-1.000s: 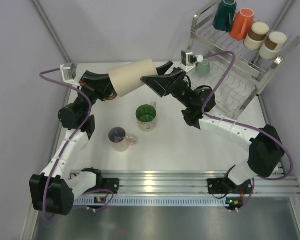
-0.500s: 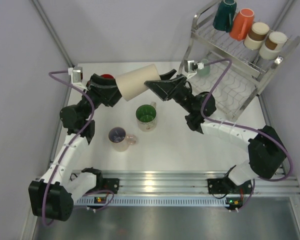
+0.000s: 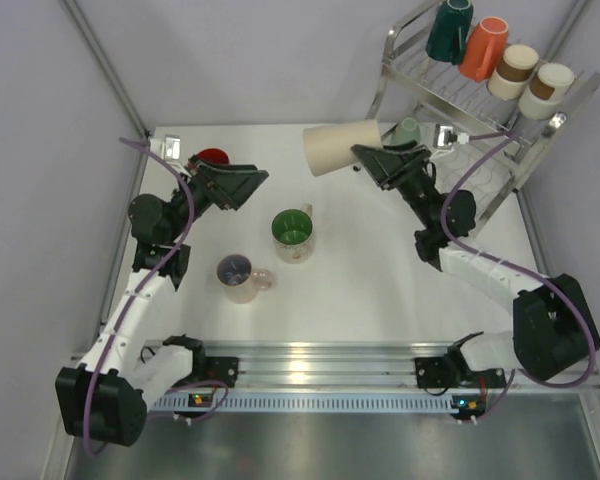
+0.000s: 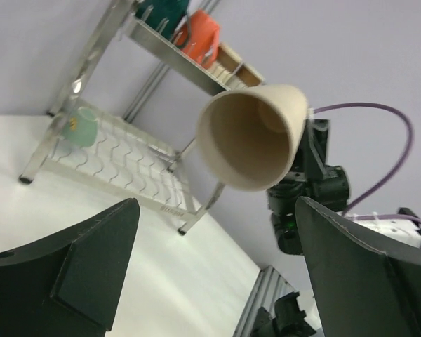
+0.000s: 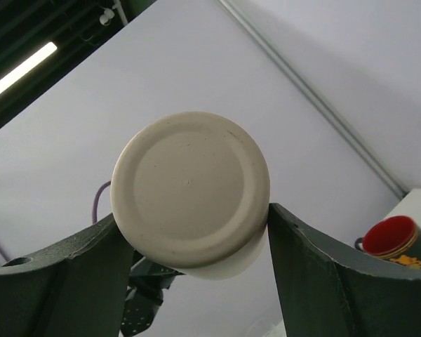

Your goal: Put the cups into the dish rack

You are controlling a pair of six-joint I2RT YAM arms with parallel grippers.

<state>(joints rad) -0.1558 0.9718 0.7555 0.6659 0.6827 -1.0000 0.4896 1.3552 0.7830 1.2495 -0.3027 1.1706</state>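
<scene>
Nine cups show in the overhead view. One beige cup [image 3: 338,148] is gripped at its base end by the right hand [image 3: 368,157]; it lies on its side in the air, just left of the dish rack [image 3: 475,180], mouth facing away from the rack. Four cups stand upside down in a row on the rack's upper tier: a dark teal cup [image 3: 448,28], an orange cup [image 3: 483,47] and two white-and-brown cups [image 3: 515,68]. A single mint cup [image 3: 408,132] sits on the lower tier. Three rest on the white surface [image 3: 380,290]: a red cup [image 3: 212,158], a green-lined mug [image 3: 293,232] and a pinkish mug [image 3: 240,275], both mugs upright.

The left hand [image 3: 248,190] has its jaws spread wide and grips nothing.

Only the left wrist view looks into the beige cup's smooth, tapering hollow. Only the right wrist view shows its flat round matte base, wedged between the two dark fingers [image 5: 63,281].

The rack is shiny chrome tube with wavy wire shelves.
</scene>
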